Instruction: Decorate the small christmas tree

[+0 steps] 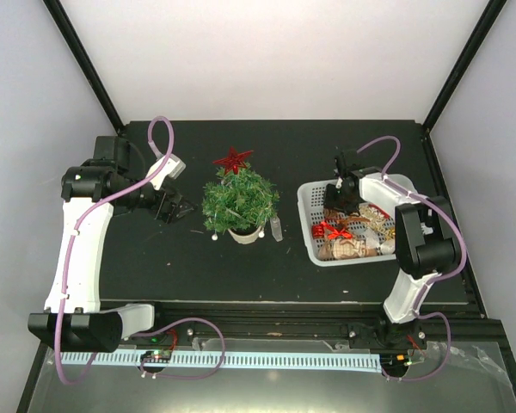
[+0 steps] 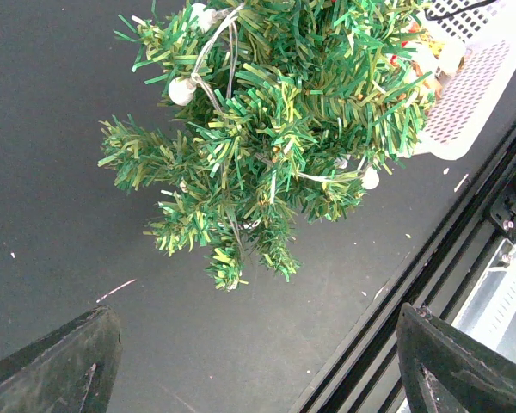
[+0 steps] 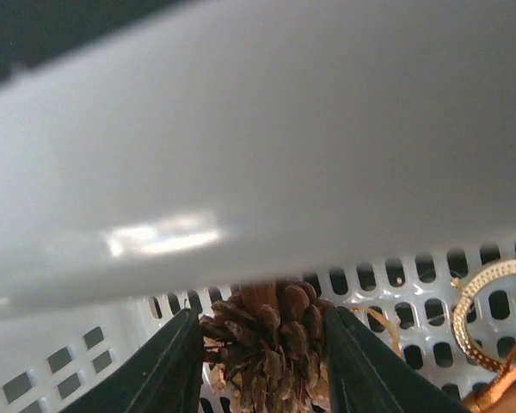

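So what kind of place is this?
Most likely a robot lab test cell: two white robot arms bolted along the near edge of a matte black table, plain white walls in a black frame, and staged props, a small green christmas tree and a white plastic basket of ornaments.

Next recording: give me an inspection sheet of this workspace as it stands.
Surface: black tabletop, a few pale specks.
Job's things: small christmas tree upright mid-table, red star on top, white bead string in its branches.
Clutter: white basket of ornaments to the tree's right; small clear item beside the tree's base, unidentifiable.
Grippers: left pincer open, empty, left of the tree; right pincer inside the basket, closed on a pine cone.
Cables: purple cable looped along each arm.
Surroundings: white walls, black frame posts.
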Available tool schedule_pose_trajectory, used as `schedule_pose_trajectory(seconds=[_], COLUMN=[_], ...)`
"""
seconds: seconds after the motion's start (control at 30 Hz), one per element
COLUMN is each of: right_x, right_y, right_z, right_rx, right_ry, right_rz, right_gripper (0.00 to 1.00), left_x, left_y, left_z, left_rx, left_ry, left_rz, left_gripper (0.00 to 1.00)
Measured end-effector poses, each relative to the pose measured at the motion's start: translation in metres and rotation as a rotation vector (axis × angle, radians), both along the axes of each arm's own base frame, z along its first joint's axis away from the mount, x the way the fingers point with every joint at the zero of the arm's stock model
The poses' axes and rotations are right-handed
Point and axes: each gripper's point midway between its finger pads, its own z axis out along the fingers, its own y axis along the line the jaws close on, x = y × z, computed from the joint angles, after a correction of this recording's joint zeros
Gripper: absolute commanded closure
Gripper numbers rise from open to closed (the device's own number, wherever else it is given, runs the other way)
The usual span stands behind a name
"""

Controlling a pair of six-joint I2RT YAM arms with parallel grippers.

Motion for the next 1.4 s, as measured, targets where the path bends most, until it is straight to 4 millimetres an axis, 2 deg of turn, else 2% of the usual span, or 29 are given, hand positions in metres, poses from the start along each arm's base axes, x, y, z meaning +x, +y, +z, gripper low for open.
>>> schedule_pose_trajectory(seconds=[0.27, 0.57, 0.9, 1.07, 1.23, 1.4], right_x=[-0.013, -0.019, -0.006, -0.011, -0.015, -0.024], right_y=[-0.005, -0.010, -0.012, -0.012, -0.010, 0.003], right_z=[0.008, 0.036, 0.089, 0.112, 0.151, 0.187], right_rx=[-0.012, -0.023, -0.025, -0.009, 0.029, 0.123], right_ry=[0.028, -0.003, -0.108, -0.150, -0.227, -0.301], right_rz=[-0.008, -0.016, -0.023, -0.022, -0.014, 0.036], right_gripper=[0.61, 0.61, 0.61, 0.61, 0.60, 0.60], left_x=[0.000, 0.000, 0.002, 0.006, 0.006, 0.003], left_y=[0.000, 0.000, 0.001, 0.001, 0.001, 0.000], left_z=[0.000, 0.000, 0.002, 0.020, 0.039, 0.047], left_rx=[0.000, 0.001, 0.008, 0.013, 0.017, 0.017], left_ry=[-0.001, 0.000, -0.012, -0.065, -0.125, -0.147], left_rz=[0.000, -0.001, -0.004, -0.003, -0.008, -0.027], left_gripper=[0.12, 0.12, 0.12, 0.12, 0.11, 0.11])
